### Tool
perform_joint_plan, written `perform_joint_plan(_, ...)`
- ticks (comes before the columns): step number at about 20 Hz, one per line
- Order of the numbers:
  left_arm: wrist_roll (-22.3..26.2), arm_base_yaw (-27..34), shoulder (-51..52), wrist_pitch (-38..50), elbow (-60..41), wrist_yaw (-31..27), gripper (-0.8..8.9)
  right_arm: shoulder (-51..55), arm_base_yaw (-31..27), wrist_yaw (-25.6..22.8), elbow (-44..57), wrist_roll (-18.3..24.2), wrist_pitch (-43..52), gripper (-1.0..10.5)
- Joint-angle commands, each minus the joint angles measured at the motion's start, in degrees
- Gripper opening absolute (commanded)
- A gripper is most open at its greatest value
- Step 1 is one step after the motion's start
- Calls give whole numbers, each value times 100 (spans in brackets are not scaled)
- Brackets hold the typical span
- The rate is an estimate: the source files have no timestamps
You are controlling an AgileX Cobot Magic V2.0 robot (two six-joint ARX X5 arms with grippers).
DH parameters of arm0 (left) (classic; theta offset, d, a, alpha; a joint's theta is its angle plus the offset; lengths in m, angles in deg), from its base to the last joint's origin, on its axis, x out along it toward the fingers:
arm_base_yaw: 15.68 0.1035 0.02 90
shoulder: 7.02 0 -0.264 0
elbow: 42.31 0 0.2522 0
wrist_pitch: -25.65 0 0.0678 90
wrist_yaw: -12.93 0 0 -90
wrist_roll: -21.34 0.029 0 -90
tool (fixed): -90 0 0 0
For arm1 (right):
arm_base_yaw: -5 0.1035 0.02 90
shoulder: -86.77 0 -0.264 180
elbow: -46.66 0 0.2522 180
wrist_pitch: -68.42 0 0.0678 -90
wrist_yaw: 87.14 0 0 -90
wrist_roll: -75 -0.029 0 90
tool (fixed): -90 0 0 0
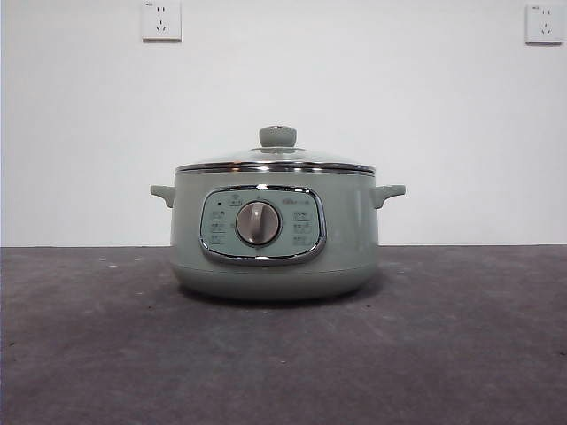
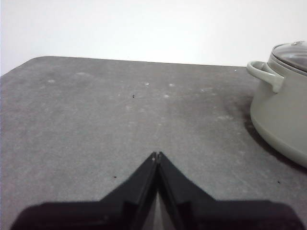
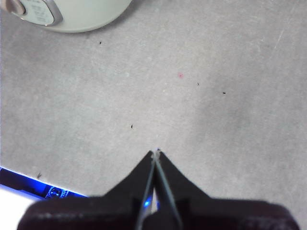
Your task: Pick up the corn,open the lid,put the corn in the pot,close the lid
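Observation:
The sage-green pot (image 1: pixel 275 235) stands in the middle of the table in the front view, its dial facing the camera. The glass lid (image 1: pixel 276 159) with its green knob sits shut on the pot. The corn is not in view in any frame. My left gripper (image 2: pixel 157 154) is shut and empty above bare table, with the pot (image 2: pixel 280 112) and its lid (image 2: pixel 292 53) off to one side. My right gripper (image 3: pixel 156 152) is shut and empty over bare table, with the pot's base (image 3: pixel 72 14) some way off. Neither gripper shows in the front view.
The dark grey table (image 1: pixel 461 354) runs to a white wall with two sockets (image 1: pixel 161 19). In the right wrist view a table edge with a blue-lit device (image 3: pixel 53 191) lies near the gripper.

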Motion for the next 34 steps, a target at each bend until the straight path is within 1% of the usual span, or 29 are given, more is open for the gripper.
perform_joint_plan(1, 48, 22, 4, -39, -55, -15, -2, 4, 15, -26, 68, -28, -153, -16)
perform_joint_plan(10, 48, 22, -251, -50, -55, -15, -2, 2, 15, -24, 70, -28, -153, -16)
perform_joint_plan(11, 48, 22, -284, -48, -55, -15, -2, 15, -4, -90, 70, -28, -151, -16)
perform_joint_plan(12, 48, 22, -310, -50, -55, -13, -2, 48, -87, -177, 74, -28, -151, -16)
perform_joint_plan(14, 48, 22, -354, -50, -55, -15, -2, 227, -385, -125, 168, -11, -151, -16)
perform_joint_plan(15, 48, 22, -374, -50, -55, -15, -2, 393, -586, -146, 332, 70, -66, -16)
perform_joint_plan(16, 48, 22, -378, -50, -55, -13, -2, 614, -848, -74, 632, 74, 208, -16)
perform_joint_plan(17, 48, 22, -378, -48, -55, -15, -2, 951, -1147, -74, 1104, 125, 841, -16)
perform_joint_plan(18, 48, 22, -378, -50, -55, -15, -2, 1370, -1469, -74, 1718, 166, 1794, -16)
perform_joint_plan(21, 48, 22, -378, -48, -55, -15, -2, 2699, -2347, -4, 3891, 221, 5090, -16)
perform_joint_plan(22, 48, 22, -378, -50, -55, -15, -2, 3097, -2599, 205, 4566, 264, 5919, -16)
perform_joint_plan(23, 48, 22, -378, -48, -55, -15, -2, 3482, -2848, 562, 5217, 262, 6548, -16)
perform_joint_plan(25, 48, 22, -378, -48, -55, -15, -2, 4044, -3176, 1005, 6120, 260, 7016, -16)
perform_joint_plan(28, 48, 22, -378, -50, -55, -15, -2, 4492, -3327, 1071, 6883, 262, 6977, -16)
perform_joint_plan(32, 48, 22, -378, -48, -55, -15, -2, 4870, -3324, 1143, 7254, 238, 6679, -16)
perform_joint_plan(34, 50, 24, -382, -52, -52, -13, -2, 4990, -3322, 1165, 7254, 337, 6699, -16)
